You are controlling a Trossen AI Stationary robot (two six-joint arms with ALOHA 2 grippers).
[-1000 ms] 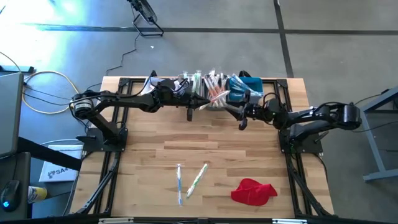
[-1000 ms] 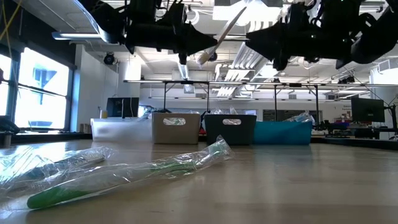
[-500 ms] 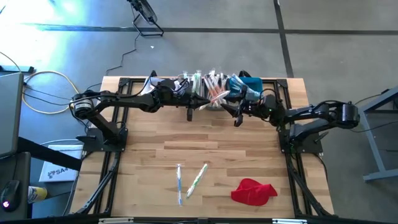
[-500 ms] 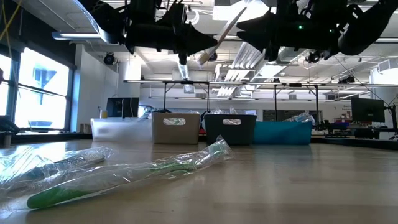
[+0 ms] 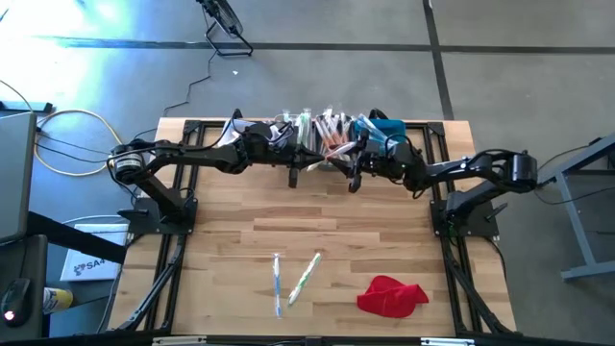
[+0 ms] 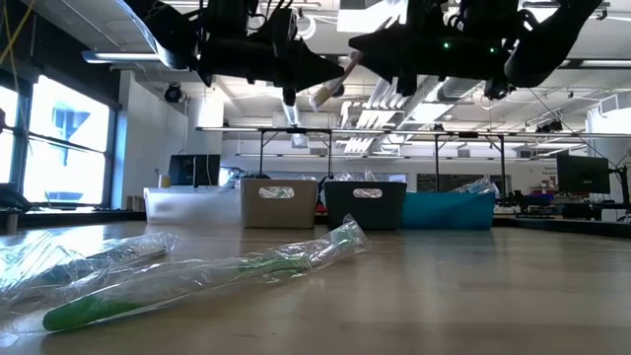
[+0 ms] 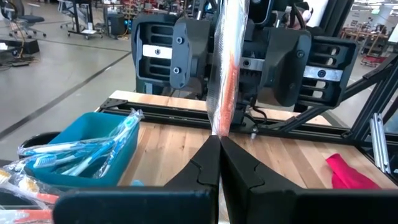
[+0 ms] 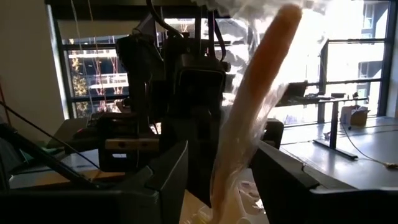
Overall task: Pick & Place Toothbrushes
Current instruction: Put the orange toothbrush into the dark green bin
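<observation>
An orange toothbrush [image 7: 225, 74] in a clear wrapper stands slanted in the air above the far middle of the table. My left gripper [image 7: 219, 142] is shut on it and reaches in from the left [image 5: 317, 161]. My right gripper [image 8: 221, 171] faces it from the right [image 5: 338, 165]. It is open, with one finger on either side of the toothbrush [image 8: 249, 118], and I see no touch. Two more wrapped toothbrushes [image 5: 277, 284] [image 5: 305, 277] lie flat on the table near its front. My left gripper pinches the toothbrush near its middle between its two fingertips. The fingers lie level and come from the table's left, across the stick. The toothbrush rises slanting through the fingers, clear of the table and bins.
A row of bins stands along the far edge: white [image 6: 177, 203], beige [image 6: 279, 202], grey [image 6: 365, 204] and blue [image 6: 449, 209]. The blue bin [image 7: 74, 158] holds blue toothbrushes. A red cloth [image 5: 392, 296] lies at the front right. A green wrapped toothbrush [image 6: 197, 281] lies close to the low camera.
My right gripper has moved toward the table's left and a little upward, closing in on the held toothbrush until its fingers stand on either side of it. My left gripper and the toothbrush have kept still.
</observation>
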